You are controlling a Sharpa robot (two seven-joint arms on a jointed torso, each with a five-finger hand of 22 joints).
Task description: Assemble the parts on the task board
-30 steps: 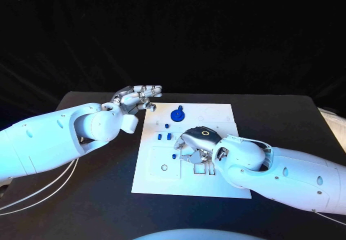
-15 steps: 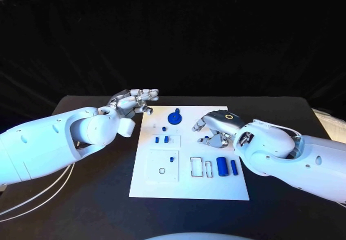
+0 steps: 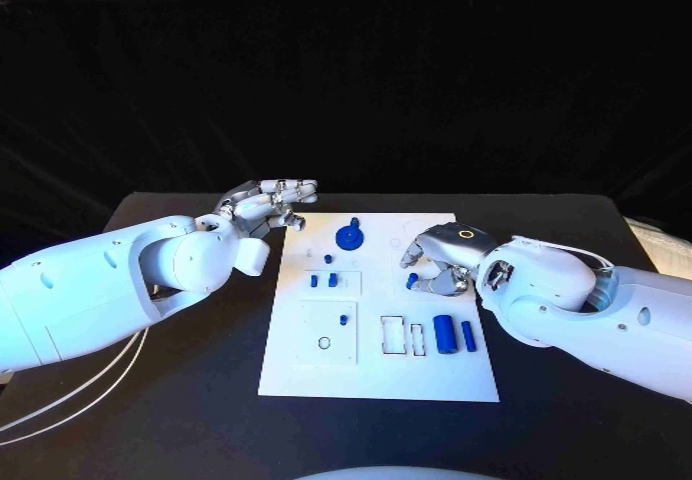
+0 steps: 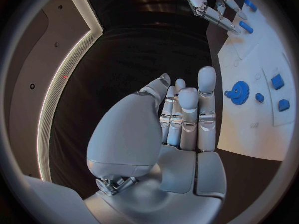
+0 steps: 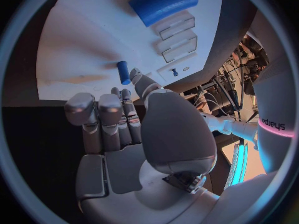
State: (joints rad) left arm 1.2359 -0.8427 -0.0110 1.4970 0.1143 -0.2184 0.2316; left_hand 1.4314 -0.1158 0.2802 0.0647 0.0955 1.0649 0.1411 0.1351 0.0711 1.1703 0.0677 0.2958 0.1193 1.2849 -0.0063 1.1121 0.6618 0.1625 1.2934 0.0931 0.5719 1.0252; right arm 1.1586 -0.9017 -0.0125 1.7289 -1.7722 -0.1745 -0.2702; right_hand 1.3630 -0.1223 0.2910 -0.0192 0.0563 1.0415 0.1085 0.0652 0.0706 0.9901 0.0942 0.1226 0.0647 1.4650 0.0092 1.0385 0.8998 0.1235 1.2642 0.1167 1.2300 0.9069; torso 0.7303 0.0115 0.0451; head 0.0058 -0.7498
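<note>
1. While the left hand (image 3: 268,204) is hovering empty, fingers apart, beside the white board (image 3: 378,375), the right hand (image 3: 437,262) is reaching for a small blue peg (image 3: 411,281) on the board.
2. The peg is looking light, stiff and slick; gripping its upper end would probably leave the tip free for insertion.

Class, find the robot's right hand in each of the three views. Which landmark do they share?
Head view: right hand over the board's right side.
Left wrist view: beyond the left hand's fingertips, over the board.
Right wrist view: middle of the circle, fingers reaching toward the board.
Shared landmark: the white board.
</note>
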